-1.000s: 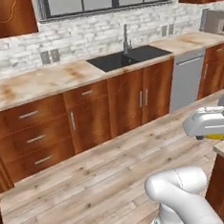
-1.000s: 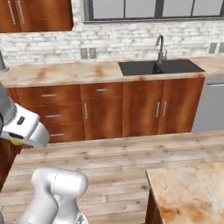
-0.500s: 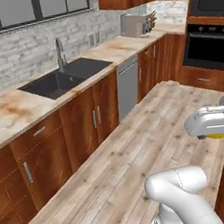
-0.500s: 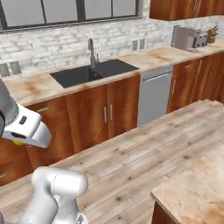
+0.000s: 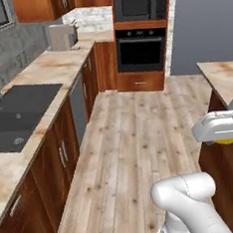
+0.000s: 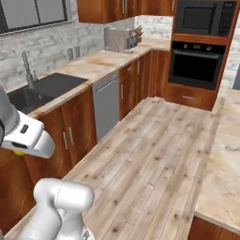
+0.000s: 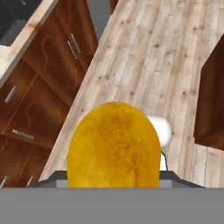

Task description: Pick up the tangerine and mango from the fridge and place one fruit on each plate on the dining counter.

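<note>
Pincer (image 7: 114,181) clamped on smooth golden-yellow mango (image 7: 113,146) — beige mottled stone dining tabletop (image 6: 225,159) off beside it; plating, tangerine trip seemingly left.

Base cams fwd, shared oven (image 5: 140,50); hand cam floorward

Sink (image 5: 18,109) in wall counter (image 5: 54,64) left, oven (image 5: 140,49) ahead, dining counter (image 6: 225,159) right.

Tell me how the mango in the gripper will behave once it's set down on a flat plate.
The mango looks rounded and egg-shaped, so it would probably roll or rock when released. Its skin seems finely textured rather than glossy, so it likely won't slip easily. It appears solid, probably firm enough to hold its shape.
</note>
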Controlling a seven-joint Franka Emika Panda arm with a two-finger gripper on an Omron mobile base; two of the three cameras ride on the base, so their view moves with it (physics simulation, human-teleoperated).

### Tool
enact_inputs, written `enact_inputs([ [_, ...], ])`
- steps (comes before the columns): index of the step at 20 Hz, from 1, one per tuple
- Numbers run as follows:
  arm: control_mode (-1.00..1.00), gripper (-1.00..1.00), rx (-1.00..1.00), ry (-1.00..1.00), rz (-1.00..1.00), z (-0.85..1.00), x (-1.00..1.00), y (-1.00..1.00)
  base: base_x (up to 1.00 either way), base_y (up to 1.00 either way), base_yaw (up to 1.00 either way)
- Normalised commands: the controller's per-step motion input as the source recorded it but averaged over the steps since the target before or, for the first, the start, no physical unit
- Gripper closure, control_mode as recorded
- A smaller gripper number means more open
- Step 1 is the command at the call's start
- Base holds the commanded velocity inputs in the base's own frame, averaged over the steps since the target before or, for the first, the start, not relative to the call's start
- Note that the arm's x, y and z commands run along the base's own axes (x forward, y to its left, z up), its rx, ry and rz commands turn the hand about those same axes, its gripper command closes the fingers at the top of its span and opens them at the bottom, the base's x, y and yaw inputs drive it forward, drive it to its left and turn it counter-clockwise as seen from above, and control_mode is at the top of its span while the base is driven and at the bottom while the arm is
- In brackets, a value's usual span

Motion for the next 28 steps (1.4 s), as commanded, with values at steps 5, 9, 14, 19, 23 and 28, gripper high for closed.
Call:
enact_inputs([
  [5,1.0,1.0,0.0,0.0,0.0,0.0,0.0,0.0,0.89,0.67,-0.72],
  [9,1.0,1.0,0.0,0.0,0.0,0.0,0.0,0.0,1.0,0.53,-0.48],
  [14,1.0,1.0,0.0,0.0,0.0,0.0,0.0,0.0,1.0,0.0,-0.22],
  [19,1.0,1.0,0.0,0.0,0.0,0.0,0.0,0.0,1.0,0.0,-0.23],
  [23,1.0,1.0,0.0,0.0,0.0,0.0,0.0,0.0,1.0,0.03,-0.38],
  [28,1.0,1.0,0.0,0.0,0.0,0.0,0.0,0.0,1.0,0.41,-0.5],
])
